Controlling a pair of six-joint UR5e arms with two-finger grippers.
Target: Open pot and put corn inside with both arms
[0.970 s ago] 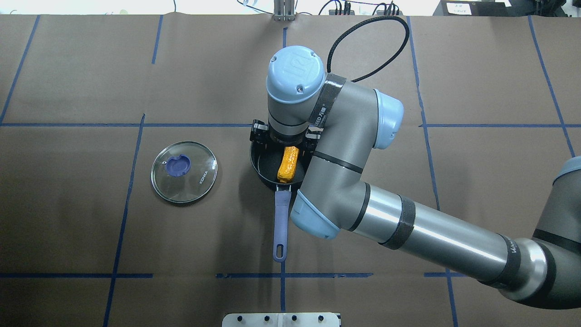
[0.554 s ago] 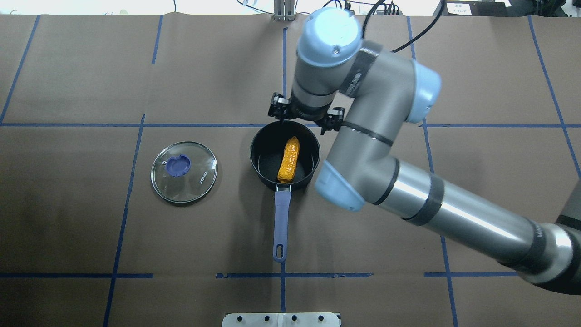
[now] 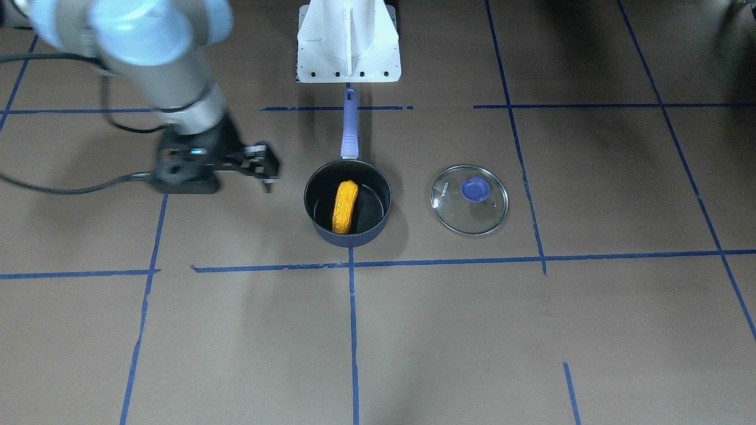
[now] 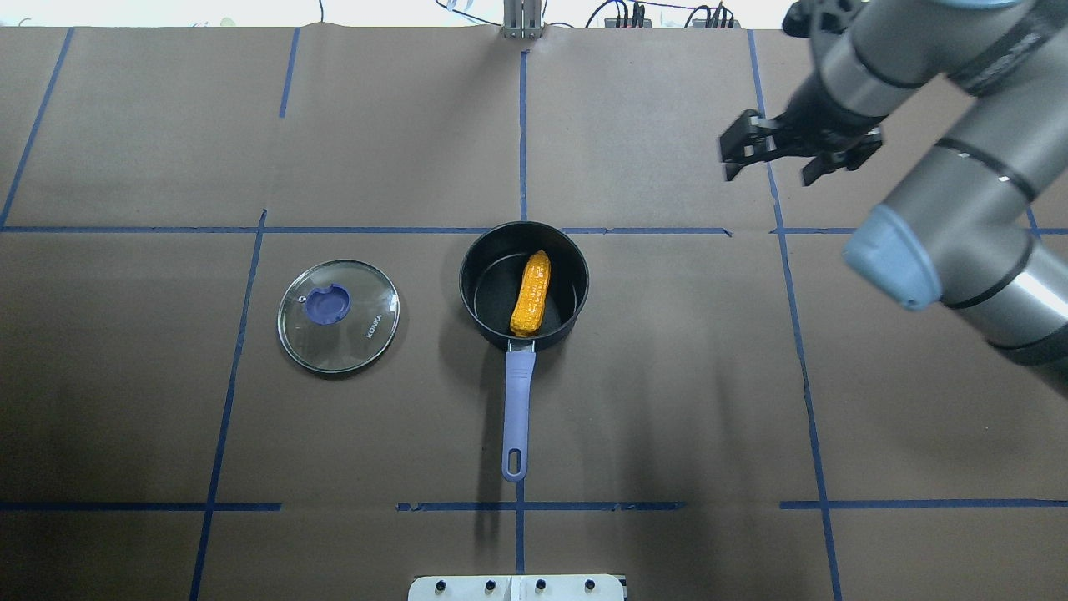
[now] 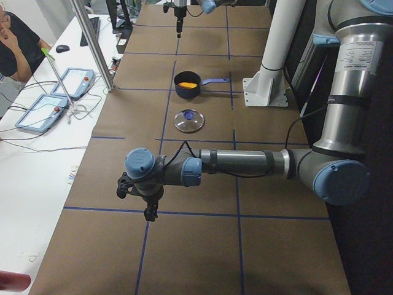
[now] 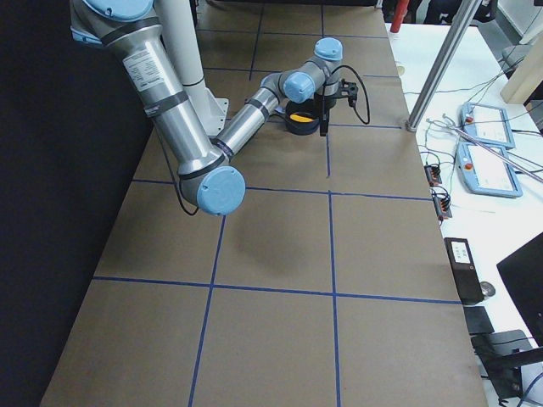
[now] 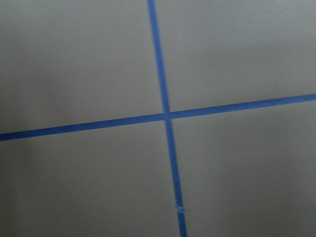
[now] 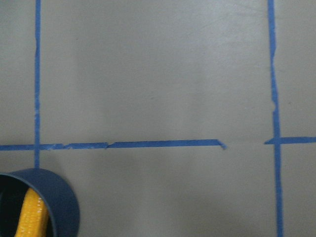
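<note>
The dark navy pot point(image 4: 469, 288) stands uncovered at the table's middle, its lavender handle point(image 4: 516, 409) pointing toward the robot. The orange-yellow corn point(image 4: 531, 294) lies inside it, also in the front view point(image 3: 344, 206) and the right wrist view point(image 8: 30, 219). The glass lid point(image 4: 338, 315) with its blue knob lies flat on the table left of the pot. My right gripper point(image 4: 769, 173) is open and empty, raised far to the right of the pot. My left gripper point(image 5: 148, 209) shows only in the left side view, far from the pot; I cannot tell whether it is open or closed.
The white base stand point(image 3: 348, 41) sits at the robot's edge of the table, just beyond the handle's tip. Blue tape lines point(image 4: 521, 133) cross the brown table cover. A person point(image 5: 15, 43) and teach pendants point(image 5: 38, 112) are at a side table.
My right gripper has risen from over the pot and swung away to the far right. The corn stays lying in the pot. The lid has not moved.
</note>
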